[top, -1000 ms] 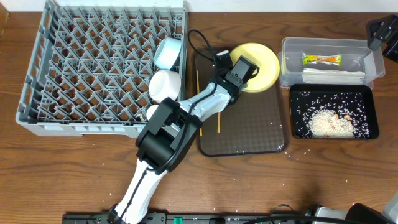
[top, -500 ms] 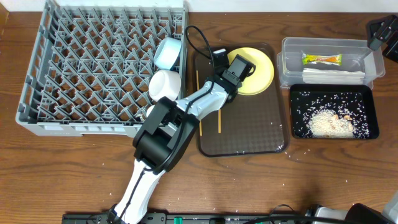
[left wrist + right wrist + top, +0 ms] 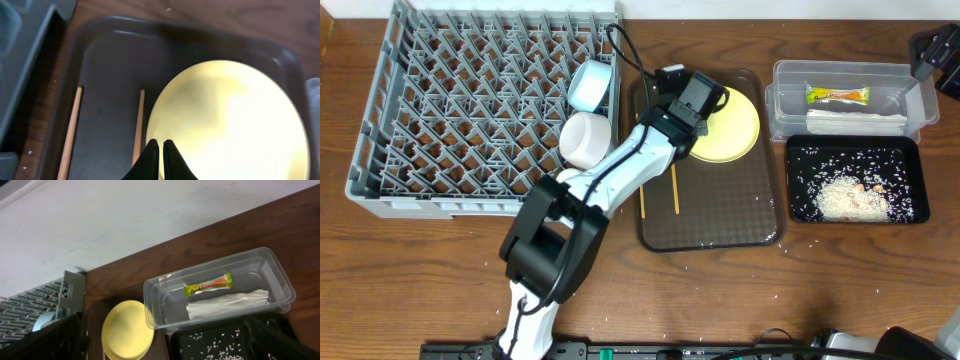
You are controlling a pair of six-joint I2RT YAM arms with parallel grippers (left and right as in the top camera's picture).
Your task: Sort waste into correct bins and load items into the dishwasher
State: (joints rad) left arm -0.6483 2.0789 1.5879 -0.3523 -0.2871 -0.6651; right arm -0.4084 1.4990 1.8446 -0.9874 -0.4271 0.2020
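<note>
Grey dish rack point(image 3: 380, 150): one, filling the upper left of the overhead frame. At its right edge I count two bowls, one light-blue bowl point(image 3: 590, 85) and one white bowl point(image 3: 585, 138) just below it in the frame. I cannot tell which way either mouth faces.

Brown serving tray point(image 3: 720, 215): one, at centre frame, with its long axis running top to bottom. On it I count two wooden chopsticks point(image 3: 675, 190), lying flat, parallel and apart, both with their long axes top to bottom. One lies by the tray's left edge and the other nearer the middle.

Left gripper point(image 3: 160, 147): the wrist view shows its fingers drawn to a thin slit, empty above the left rim of the yellow plate point(image 3: 735, 130). There is one plate, lying in the upper right part of the brown tray.

Clear tub point(image 3: 775, 100): one, at upper right, long axis left to right. It holds one green-and-yellow snack wrapper point(image 3: 837, 95) and one white paper strip point(image 3: 855, 118), both lying left to right, with the strip below the wrapper in the frame.

Black tray point(image 3: 790, 180): one, directly below the tub, holding a heap of rice point(image 3: 850, 195) with loose grains around it.

Right gripper point(image 3: 162, 320): at the far upper right, fingers spread wide and holding nothing.
</note>
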